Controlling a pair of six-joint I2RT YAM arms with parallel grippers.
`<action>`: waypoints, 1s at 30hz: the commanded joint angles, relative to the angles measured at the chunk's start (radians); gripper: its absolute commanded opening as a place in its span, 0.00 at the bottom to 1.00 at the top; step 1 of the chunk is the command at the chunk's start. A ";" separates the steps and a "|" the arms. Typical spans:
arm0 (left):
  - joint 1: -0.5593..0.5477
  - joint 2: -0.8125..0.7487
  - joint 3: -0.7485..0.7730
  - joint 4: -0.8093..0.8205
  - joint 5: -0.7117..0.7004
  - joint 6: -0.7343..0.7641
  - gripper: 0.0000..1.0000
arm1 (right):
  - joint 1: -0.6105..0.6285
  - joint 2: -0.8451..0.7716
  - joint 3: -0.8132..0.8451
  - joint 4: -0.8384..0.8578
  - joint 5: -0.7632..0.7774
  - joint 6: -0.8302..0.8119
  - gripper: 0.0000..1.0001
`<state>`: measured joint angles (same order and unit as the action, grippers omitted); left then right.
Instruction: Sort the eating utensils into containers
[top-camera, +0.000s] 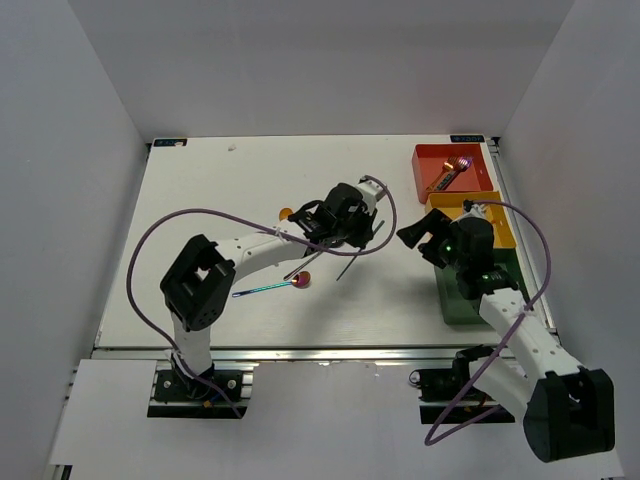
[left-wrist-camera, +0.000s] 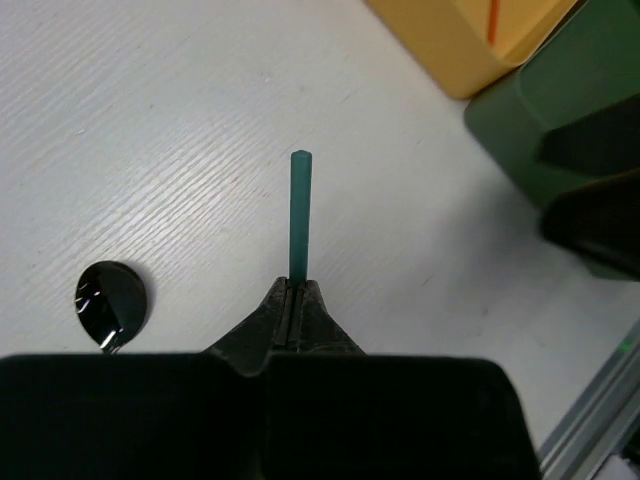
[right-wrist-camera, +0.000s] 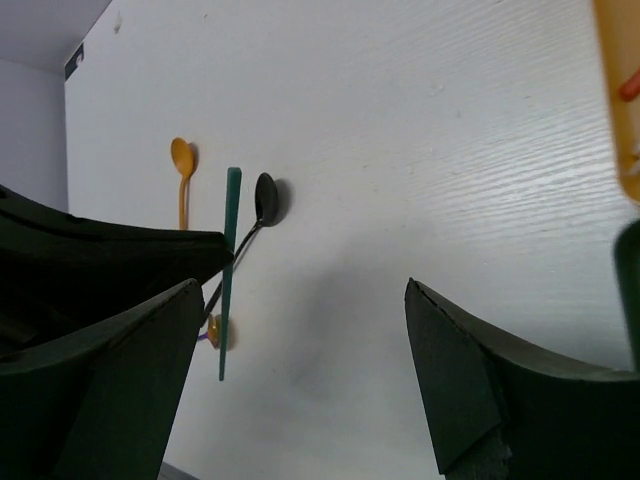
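Observation:
My left gripper (top-camera: 360, 240) is shut on a teal chopstick (top-camera: 346, 268) and holds it over the middle of the table. In the left wrist view the chopstick (left-wrist-camera: 300, 215) sticks straight out from the closed jaws (left-wrist-camera: 288, 292). My right gripper (top-camera: 424, 236) is open and empty, beside the yellow tray (top-camera: 503, 232); its wrist view shows it (right-wrist-camera: 300, 300) facing the chopstick (right-wrist-camera: 229, 270). The red-orange tray (top-camera: 430, 160) holds an iridescent spoon (top-camera: 463, 162) and an orange utensil. The dark green tray (top-camera: 462, 308) lies under the right arm.
A black spoon (left-wrist-camera: 112, 300) lies on the table below the left gripper, also seen from the right wrist (right-wrist-camera: 266, 197). An orange spoon (top-camera: 286, 212), an iridescent utensil (top-camera: 262, 291) and a reddish spoon head (top-camera: 303, 282) lie nearby. The yellow tray (left-wrist-camera: 455, 45) holds an orange piece.

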<state>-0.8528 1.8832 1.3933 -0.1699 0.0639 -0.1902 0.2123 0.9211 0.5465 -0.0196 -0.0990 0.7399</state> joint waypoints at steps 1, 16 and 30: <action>-0.003 -0.058 -0.025 0.059 0.068 -0.094 0.00 | -0.001 0.054 0.004 0.216 -0.102 0.045 0.86; -0.003 -0.164 -0.108 0.198 0.180 -0.195 0.00 | 0.058 0.205 0.021 0.397 -0.168 0.113 0.78; -0.005 -0.162 -0.093 0.207 0.142 -0.209 0.08 | 0.088 0.277 0.052 0.426 -0.167 0.139 0.00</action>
<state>-0.8532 1.7718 1.2816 0.0261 0.2264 -0.3908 0.3008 1.2041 0.5629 0.3931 -0.2947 0.8764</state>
